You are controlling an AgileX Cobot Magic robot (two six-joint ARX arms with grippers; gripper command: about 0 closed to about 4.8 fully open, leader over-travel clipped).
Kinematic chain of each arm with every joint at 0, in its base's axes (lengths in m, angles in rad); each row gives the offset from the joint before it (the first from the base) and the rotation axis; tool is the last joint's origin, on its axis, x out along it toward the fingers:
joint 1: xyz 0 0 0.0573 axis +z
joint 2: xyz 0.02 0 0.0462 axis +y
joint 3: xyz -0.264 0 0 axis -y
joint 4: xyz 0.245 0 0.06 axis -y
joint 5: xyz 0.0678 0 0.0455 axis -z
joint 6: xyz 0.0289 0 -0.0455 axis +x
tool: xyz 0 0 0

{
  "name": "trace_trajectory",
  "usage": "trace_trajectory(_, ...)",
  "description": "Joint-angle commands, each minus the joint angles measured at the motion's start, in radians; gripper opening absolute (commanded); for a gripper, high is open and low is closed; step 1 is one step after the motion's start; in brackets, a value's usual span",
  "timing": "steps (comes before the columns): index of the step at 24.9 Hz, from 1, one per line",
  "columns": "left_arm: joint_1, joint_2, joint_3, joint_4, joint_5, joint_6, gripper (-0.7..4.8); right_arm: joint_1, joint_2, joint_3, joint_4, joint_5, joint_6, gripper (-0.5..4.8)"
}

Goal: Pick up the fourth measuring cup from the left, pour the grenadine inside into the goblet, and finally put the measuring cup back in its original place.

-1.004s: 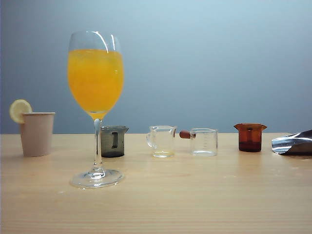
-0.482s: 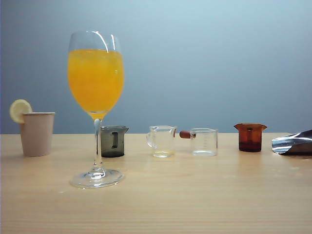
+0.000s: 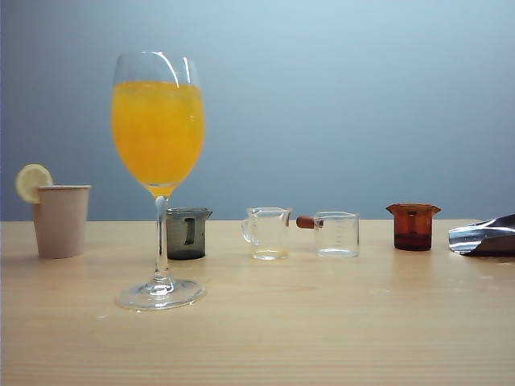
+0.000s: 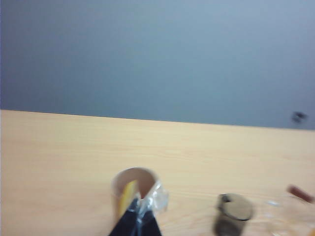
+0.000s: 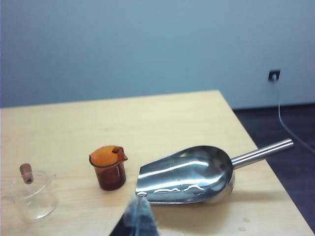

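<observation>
Left gripper (image 4: 136,220) and right gripper (image 5: 138,219) hover above the table's near edge, both with fingertips pressed together

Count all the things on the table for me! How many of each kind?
Measuring cups: 4 (smoky grey cup, clear cup, clear cup with red-brown handle, amber measuring cup)
Goblet of orange juice: 1
Paper cup with lemon slice: 1
Metal scoop: 1
Total: 7
</observation>
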Motion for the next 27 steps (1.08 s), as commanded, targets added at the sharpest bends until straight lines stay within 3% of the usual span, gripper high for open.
trace_trajectory(1,-0.006,0.139,0.101,0.006,0.066,0.005,-0.05,0.0,0.092,0.042,0.083,-0.01,0.002,-0.02)
trace_trajectory(5,-0.022,0.333,0.254,0.006,0.124,0.072,-0.05,0.006,0.24,0.052,0.253,-0.006,0.003,-0.02)
trace_trajectory(10,-0.192,0.478,0.391,0.003,0.1,0.148,-0.05,0.124,0.436,0.051,0.335,0.092,0.006,-0.02)
trace_trajectory(12,-0.314,0.526,0.42,0.0,0.054,0.182,-0.05,0.218,0.554,0.051,0.471,0.167,0.006,-0.01)
trace_trajectory(17,-0.489,0.573,0.432,-0.004,-0.002,0.185,-0.05,0.309,0.782,0.051,0.702,0.233,0.006,-0.01)
trace_trajectory(27,-0.527,0.584,0.432,-0.099,0.009,0.181,-0.05,0.325,1.336,0.058,1.177,0.273,0.069,-0.01)
